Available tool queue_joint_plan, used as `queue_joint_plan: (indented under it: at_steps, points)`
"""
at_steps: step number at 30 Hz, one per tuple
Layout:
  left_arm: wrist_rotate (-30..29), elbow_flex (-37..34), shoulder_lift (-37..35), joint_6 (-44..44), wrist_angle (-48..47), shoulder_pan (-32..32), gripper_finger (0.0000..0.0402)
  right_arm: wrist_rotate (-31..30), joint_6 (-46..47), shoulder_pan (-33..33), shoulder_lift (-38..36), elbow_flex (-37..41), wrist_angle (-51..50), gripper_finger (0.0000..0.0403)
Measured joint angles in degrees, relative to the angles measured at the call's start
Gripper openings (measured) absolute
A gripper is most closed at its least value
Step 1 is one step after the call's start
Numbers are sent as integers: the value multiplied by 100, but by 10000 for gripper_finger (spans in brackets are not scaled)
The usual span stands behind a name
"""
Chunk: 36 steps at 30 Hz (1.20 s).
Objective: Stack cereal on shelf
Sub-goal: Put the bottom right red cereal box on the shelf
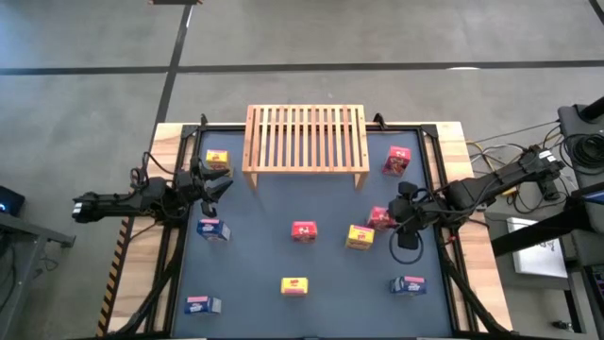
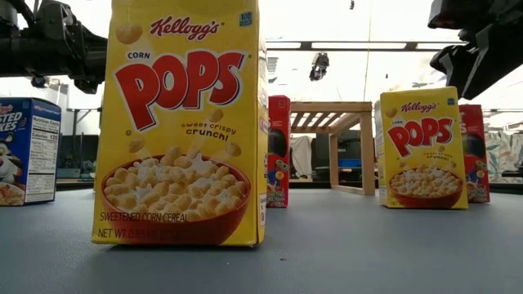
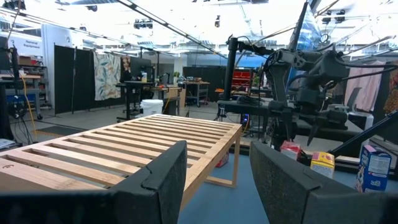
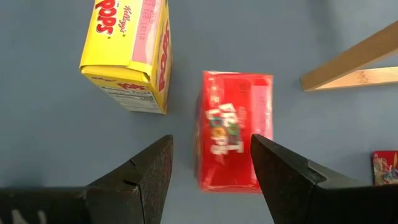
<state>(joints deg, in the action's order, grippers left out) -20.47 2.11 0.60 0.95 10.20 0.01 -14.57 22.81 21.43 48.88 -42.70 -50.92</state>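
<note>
Several small cereal boxes, red, yellow and blue, stand scattered on the dark table. The slatted wooden shelf stands on its short legs at the table's far middle. My right gripper hangs open above a red cereal box, its fingers pointing steeply down and clear of the box. A yellow box stands just beside the red one. In the high view this gripper is right of the shelf's near corner. My left gripper waits open and empty, held level at the table's left side and facing the shelf.
Another red box stands to the right of the shelf, and a yellow box to its left. A red box sits mid-table. A yellow box and two blue boxes line the near edge, and a blue box stands at the left.
</note>
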Motion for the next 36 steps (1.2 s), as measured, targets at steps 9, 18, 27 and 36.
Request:
queue_joint_plan:
  at_steps: [9, 18, 27, 36]
  points:
    - [0, 2, 1, 2, 0, -2, 160, 2, 17, -9, -4, 0, 16, 263]
    - [0, 0, 0, 2, 0, -2, 160, 0, 28, -9, -4, -244, -54, 318]
    - [0, 0, 0, 0, 0, 0, 160, -187, 264, -108, 92, -299, -411, 355]
    - [-2, 2, 0, 2, 0, 0, 160, -197, 115, -511, 356, -234, -422, 357]
